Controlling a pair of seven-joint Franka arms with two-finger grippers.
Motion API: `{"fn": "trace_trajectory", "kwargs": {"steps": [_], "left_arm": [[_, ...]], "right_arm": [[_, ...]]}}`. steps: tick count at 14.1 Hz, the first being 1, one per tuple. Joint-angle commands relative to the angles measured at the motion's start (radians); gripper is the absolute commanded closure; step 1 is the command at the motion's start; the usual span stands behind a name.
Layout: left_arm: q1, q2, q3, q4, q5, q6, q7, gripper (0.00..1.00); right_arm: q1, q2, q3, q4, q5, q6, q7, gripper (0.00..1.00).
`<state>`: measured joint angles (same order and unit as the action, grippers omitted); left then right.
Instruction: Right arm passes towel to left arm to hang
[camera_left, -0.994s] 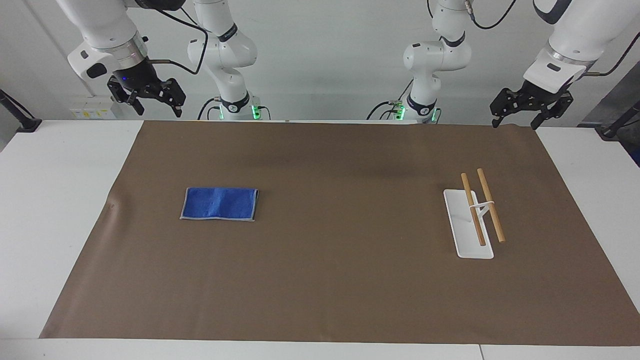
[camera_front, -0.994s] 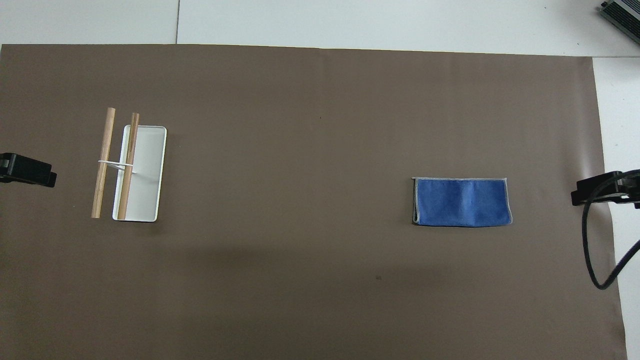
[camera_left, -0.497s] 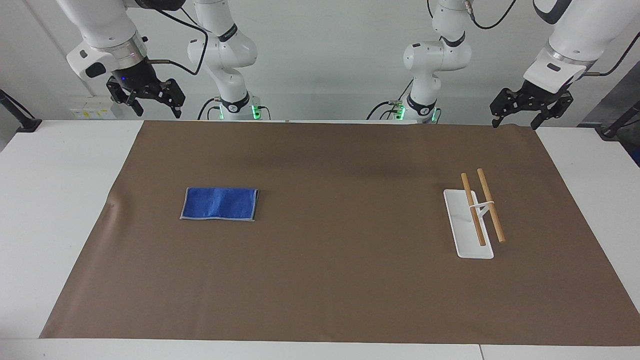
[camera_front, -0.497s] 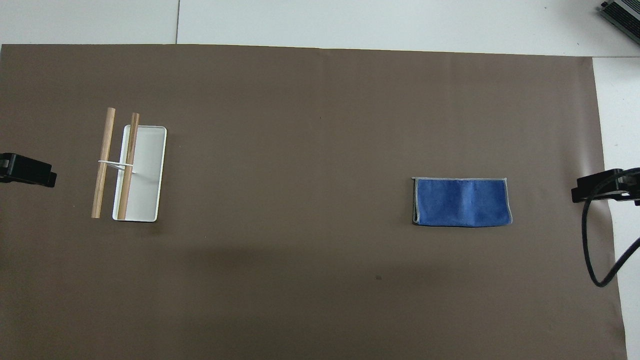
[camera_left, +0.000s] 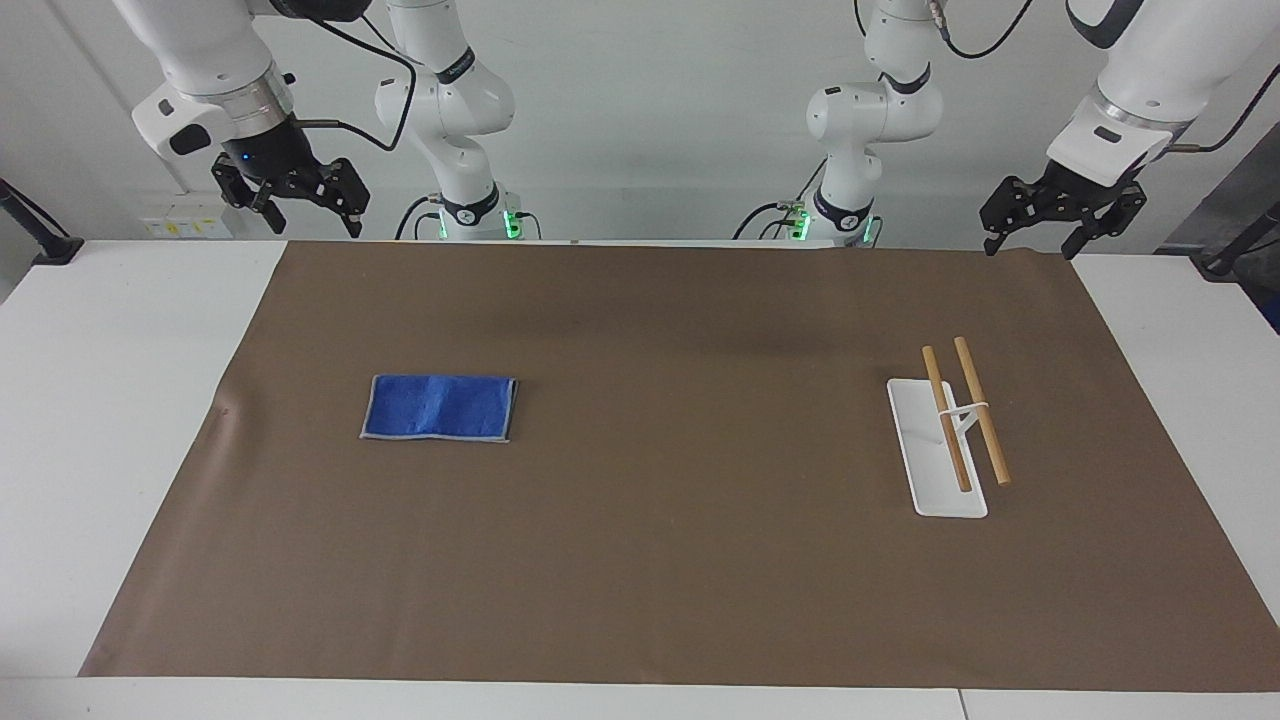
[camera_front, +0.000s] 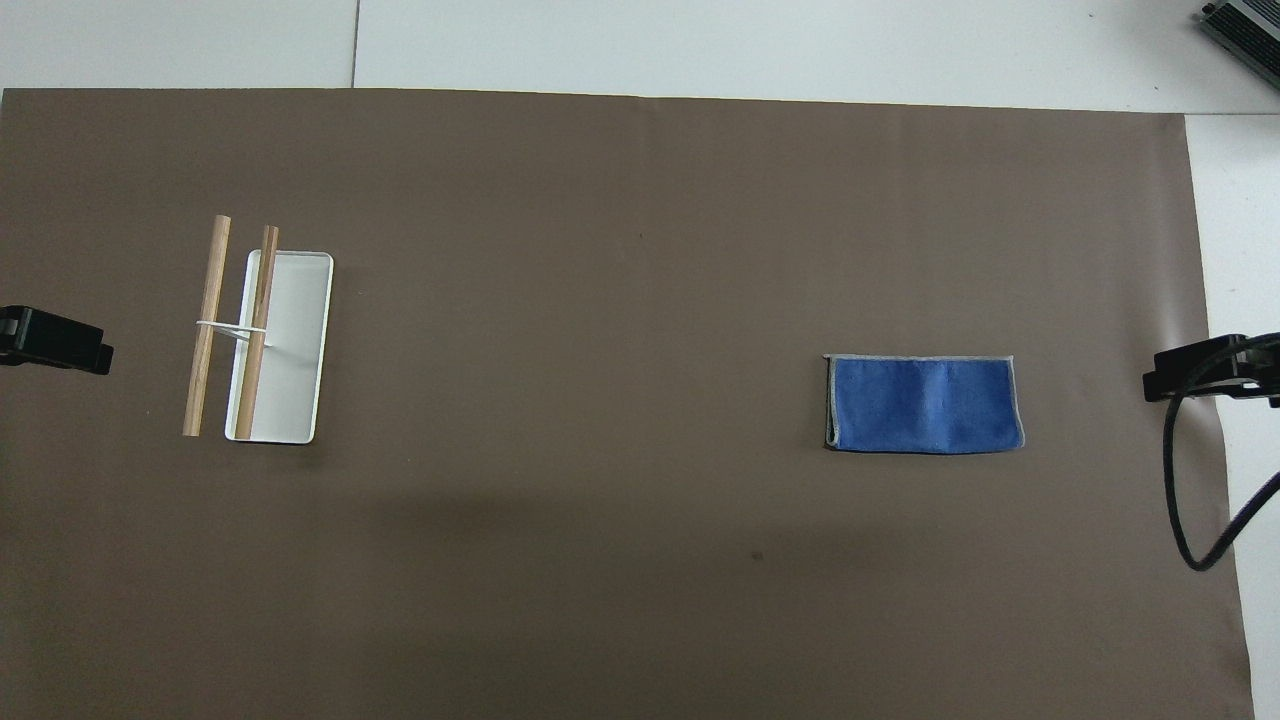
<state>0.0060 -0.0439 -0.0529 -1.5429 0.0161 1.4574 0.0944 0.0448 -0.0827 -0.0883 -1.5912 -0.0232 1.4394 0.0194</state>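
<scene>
The blue towel (camera_left: 439, 407) lies folded flat on the brown mat (camera_left: 660, 590), toward the right arm's end of the table; it also shows in the overhead view (camera_front: 925, 404). My right gripper (camera_left: 303, 212) hangs open and empty in the air over the mat's edge by the robots, apart from the towel; its tip shows in the overhead view (camera_front: 1200, 370). My left gripper (camera_left: 1035, 237) hangs open and empty over the mat's corner at the left arm's end, and it waits; its tip shows in the overhead view (camera_front: 55, 340).
A white rack (camera_left: 935, 447) with two wooden rails (camera_left: 981, 411) stands on the mat toward the left arm's end; it also shows in the overhead view (camera_front: 290, 345). A black cable (camera_front: 1190, 490) loops by the right gripper.
My right gripper has barely moved. The towel, the rack and my left gripper have not moved.
</scene>
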Motion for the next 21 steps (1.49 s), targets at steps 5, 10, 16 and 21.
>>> {"fn": "trace_trajectory", "kwargs": {"steps": [5, 10, 16, 21], "left_arm": [[0.006, -0.005, -0.007, -0.005, 0.019, -0.005, -0.008, 0.0], [0.006, -0.007, -0.007, -0.005, 0.019, -0.005, -0.008, 0.0], [0.006, -0.007, -0.007, -0.005, 0.019, -0.005, -0.008, 0.0], [0.006, -0.005, -0.007, -0.005, 0.019, -0.005, -0.008, 0.0]], "right_arm": [[-0.006, -0.026, 0.016, -0.058, 0.005, 0.083, -0.015, 0.0], [-0.006, -0.025, 0.056, -0.16, 0.005, 0.199, 0.016, 0.0], [0.052, 0.012, 0.09, -0.387, 0.008, 0.536, 0.072, 0.0], [0.052, 0.032, 0.09, -0.608, 0.008, 0.758, 0.085, 0.0]]}}
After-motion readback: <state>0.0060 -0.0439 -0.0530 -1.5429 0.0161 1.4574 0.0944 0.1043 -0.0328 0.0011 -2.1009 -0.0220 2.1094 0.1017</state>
